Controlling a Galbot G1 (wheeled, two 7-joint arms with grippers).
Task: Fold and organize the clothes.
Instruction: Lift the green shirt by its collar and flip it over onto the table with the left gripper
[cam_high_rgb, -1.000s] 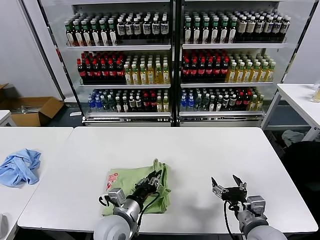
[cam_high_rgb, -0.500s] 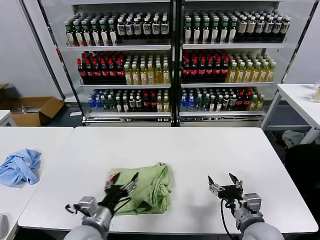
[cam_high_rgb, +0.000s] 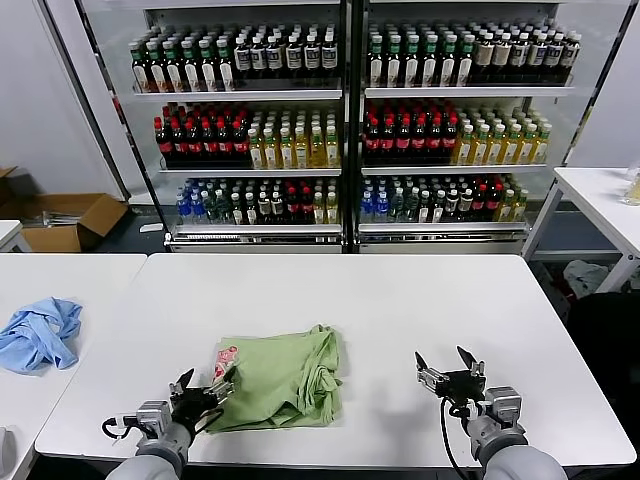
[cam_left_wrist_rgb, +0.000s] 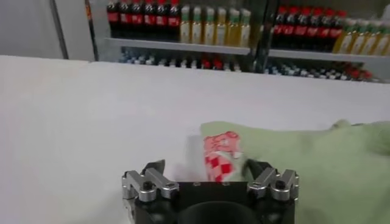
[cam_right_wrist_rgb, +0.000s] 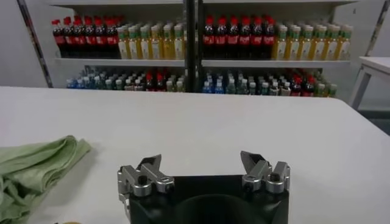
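We are judging the light green cotton T-shirt (cam_high_rgb: 282, 378) soft, limp and light; both spread claws, left claw (cam_high_rgb: 203, 386) and right claw (cam_high_rgb: 446, 373), are holding nothing; pinching its edge seems best.

Counted: one green T-shirt (cam_high_rgb: 281, 375), one blue garment (cam_high_rgb: 40, 334), two grippers, left (cam_high_rgb: 203, 387) and right (cam_high_rgb: 447, 366), three white tables, one cardboard box (cam_high_rgb: 62, 221), two bottle coolers.

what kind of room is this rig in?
Probably a lab or demo space mocked up as a shop: glass-door drinks coolers stocked with bottles, plain white tables, a cardboard box on the floor.
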